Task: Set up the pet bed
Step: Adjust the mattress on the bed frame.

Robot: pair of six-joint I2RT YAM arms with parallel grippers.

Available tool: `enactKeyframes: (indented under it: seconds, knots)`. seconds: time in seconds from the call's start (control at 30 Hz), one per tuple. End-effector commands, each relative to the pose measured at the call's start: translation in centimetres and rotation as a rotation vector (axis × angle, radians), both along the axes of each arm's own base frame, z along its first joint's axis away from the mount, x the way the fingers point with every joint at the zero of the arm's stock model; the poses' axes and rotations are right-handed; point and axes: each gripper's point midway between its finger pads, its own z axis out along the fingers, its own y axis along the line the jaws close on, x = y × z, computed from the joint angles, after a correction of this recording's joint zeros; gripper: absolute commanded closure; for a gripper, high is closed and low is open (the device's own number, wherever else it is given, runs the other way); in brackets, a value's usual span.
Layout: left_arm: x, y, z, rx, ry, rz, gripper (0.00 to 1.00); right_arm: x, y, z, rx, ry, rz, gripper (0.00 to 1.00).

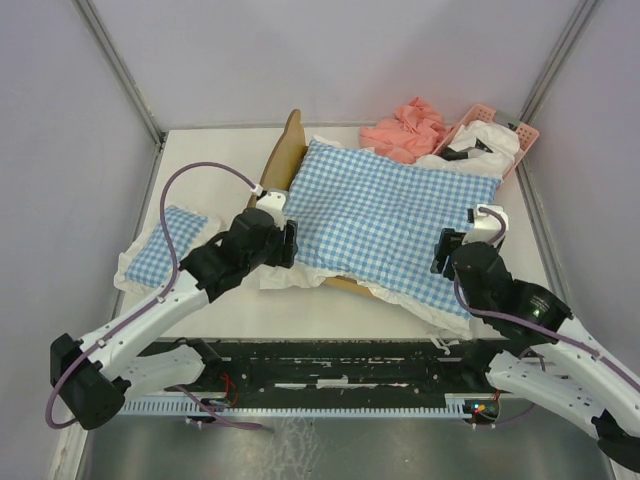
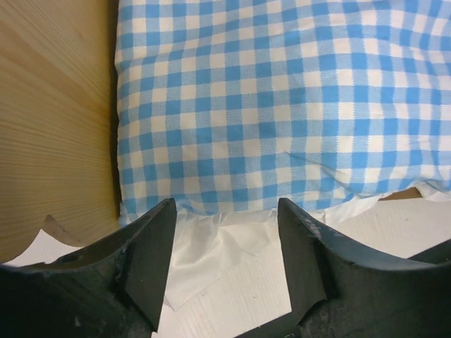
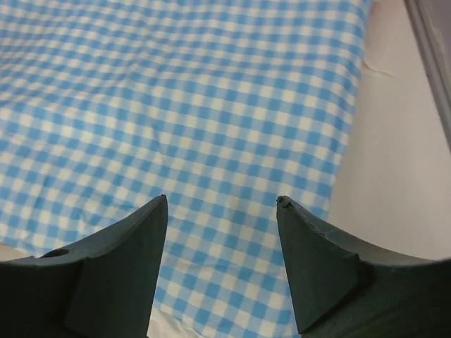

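- Mostly hidden, the pet bed (image 1: 289, 143) sits mid-table (image 1: 230, 300) under the cushion (image 1: 390, 210). Smooth pale wood grain shows at its wavy headboard and near rail.
- The cushion is soft blue-and-white check with a white frill, and it covers the frame.
- The bed's long axis runs diagonally, with the headboard at the far-left end.
- Left gripper (image 2: 225, 211) is at the cushion's near-left corner, right gripper (image 3: 222, 204) over its right edge. Both have their fingers spread and hold nothing.
- A small checked pillow (image 1: 165, 245) lies by the left edge.
- Crumpled pink cloth (image 1: 405, 128) and a slotted pink basket (image 1: 500, 128) sit at the far-right corner.
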Motion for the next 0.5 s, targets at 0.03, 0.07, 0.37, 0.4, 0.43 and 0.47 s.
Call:
enactKeyframes:
  seconds: [0.03,0.07,0.37,0.4,0.43,0.47]
  knots:
    - [-1.2,-1.0,2.5,-0.104,-0.015,-0.057,0.30,2.4,5.9,2.9,-0.072,-0.107,0.340,0.29]
    - [-1.7,-1.3,2.3,-0.114,-0.004,-0.083,0.29,2.8,6.9,2.9,-0.106,-0.100,0.388,0.29]
    - [-2.3,0.1,1.2,-0.225,-0.016,0.048,0.32,1.9,17.4,-1.7,-0.249,-0.030,0.972,0.41]
    - [-2.2,0.7,1.6,-0.233,-0.040,0.074,0.32,1.6,18.1,-2.0,-0.276,-0.053,1.032,0.41]
    - [-2.2,1.3,2.2,-0.244,-0.071,0.096,0.32,1.2,18.7,-2.2,-0.310,-0.072,1.083,0.41]
    - [-2.3,1.9,2.8,-0.253,-0.100,0.116,0.32,0.9,19.2,-2.2,-0.340,-0.086,1.126,0.41]
